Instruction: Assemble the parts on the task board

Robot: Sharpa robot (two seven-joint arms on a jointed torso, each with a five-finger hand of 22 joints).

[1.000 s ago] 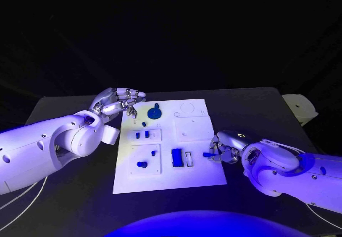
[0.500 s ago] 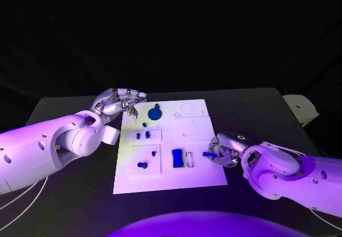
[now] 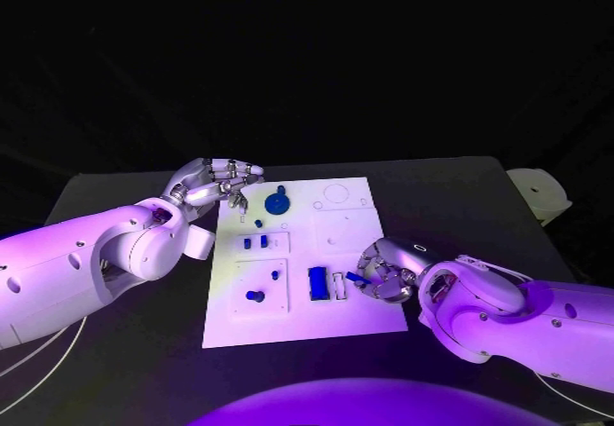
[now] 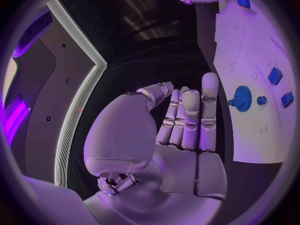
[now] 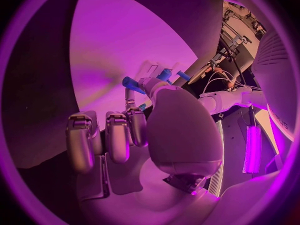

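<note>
While right robot hand (image 3: 384,273) pinches blue part (image 3: 355,278), over task board (image 3: 345,232)

Two bulky glossy white arms with rounded shell segments and small dark screw dots. Left silver many-fingered hand (image 3: 215,183) has segmented metallic fingers and a smooth pale palm shell (image 4: 125,135). Right silver many-fingered hand (image 3: 390,271) carries a small ring marking on its back. Thin pale cables hang beneath the left arm.

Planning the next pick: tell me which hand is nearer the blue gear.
Left. The left hand hovers just beside the blue gear at the board's far edge; the right hand is at the board's near right side.
</note>
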